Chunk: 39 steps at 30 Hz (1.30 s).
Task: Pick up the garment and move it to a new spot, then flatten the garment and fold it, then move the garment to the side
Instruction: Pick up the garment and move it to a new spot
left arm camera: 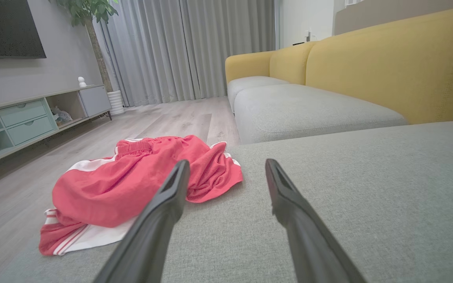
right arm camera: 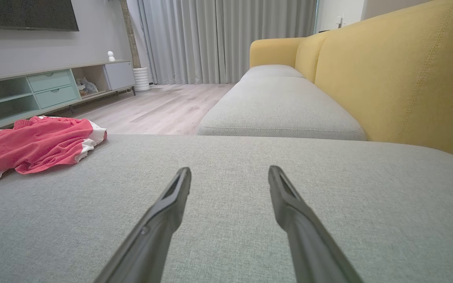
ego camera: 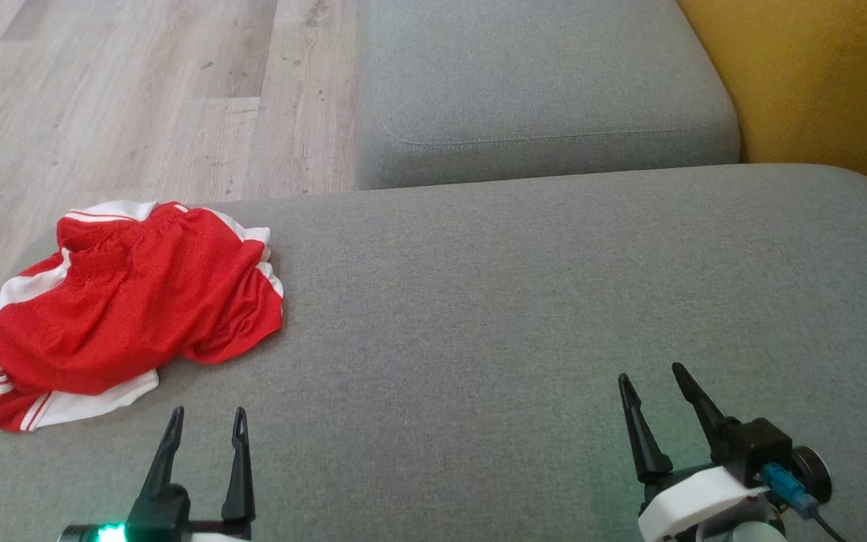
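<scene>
Robot's left gripper [ego camera: 208, 412], two long dark tapered fingers on a black base: jaws spread wide, empty, over the near-left part of the grey fabric seat cushion [ego camera: 479, 301]. The right gripper [ego camera: 649, 373] on a white wrist housing has its jaws apart, empty, over the cushion's near-right part, fingers leaning slightly left.
</scene>
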{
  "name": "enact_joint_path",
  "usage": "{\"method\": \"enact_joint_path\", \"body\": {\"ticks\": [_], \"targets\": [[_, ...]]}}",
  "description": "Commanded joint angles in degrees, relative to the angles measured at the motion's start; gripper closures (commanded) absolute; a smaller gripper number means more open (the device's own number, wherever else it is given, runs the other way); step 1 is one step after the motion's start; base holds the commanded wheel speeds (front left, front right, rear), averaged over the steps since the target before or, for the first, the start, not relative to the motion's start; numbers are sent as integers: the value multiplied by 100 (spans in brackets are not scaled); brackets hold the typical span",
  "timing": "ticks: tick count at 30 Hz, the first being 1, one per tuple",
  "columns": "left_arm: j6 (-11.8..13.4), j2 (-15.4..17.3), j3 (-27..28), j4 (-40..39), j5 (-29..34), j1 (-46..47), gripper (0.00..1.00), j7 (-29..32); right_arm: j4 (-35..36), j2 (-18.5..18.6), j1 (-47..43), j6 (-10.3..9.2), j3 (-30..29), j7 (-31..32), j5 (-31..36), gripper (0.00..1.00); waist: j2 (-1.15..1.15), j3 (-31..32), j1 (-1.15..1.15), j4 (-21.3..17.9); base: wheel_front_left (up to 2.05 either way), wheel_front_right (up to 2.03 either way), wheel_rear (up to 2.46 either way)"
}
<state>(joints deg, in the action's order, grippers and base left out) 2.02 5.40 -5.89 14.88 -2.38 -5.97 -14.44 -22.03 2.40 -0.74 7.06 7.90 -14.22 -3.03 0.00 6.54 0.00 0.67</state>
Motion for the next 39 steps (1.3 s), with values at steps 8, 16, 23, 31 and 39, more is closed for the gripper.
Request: {"method": "enact_joint_path", "body": {"ticks": [8, 16, 23, 31, 39], "targets": [[-33, 16, 236, -58, 69, 361, 0, -56, 132, 48, 155, 43, 105, -78, -3, 0, 0, -15, 0, 321, 0, 0, 0], [53, -36, 267, -117, 85, 324, 0, -56, 176, 48, 109, 43, 41, -78, -16, 0, 0, -51, 0, 1320, 0, 0, 0], [166, -33, 393, -192, 107, 245, 0, -56, 189, 48, 137, 43, 116, -78, -93, 0, 0, -81, 0, 2138, 0, 0, 0], [240, 41, 707, -459, 45, 241, 0, -56, 191, 48, 175, 43, 147, -78, 7, 0, 0, -302, 0, 2601, 0, 0, 0], [272, 332, 1163, -1181, 66, 929, 0, -56, 241, 48, 399, 43, -37, -78, 602, 0, 0, -1285, 0, 2567, 0, 0, 0]]}}
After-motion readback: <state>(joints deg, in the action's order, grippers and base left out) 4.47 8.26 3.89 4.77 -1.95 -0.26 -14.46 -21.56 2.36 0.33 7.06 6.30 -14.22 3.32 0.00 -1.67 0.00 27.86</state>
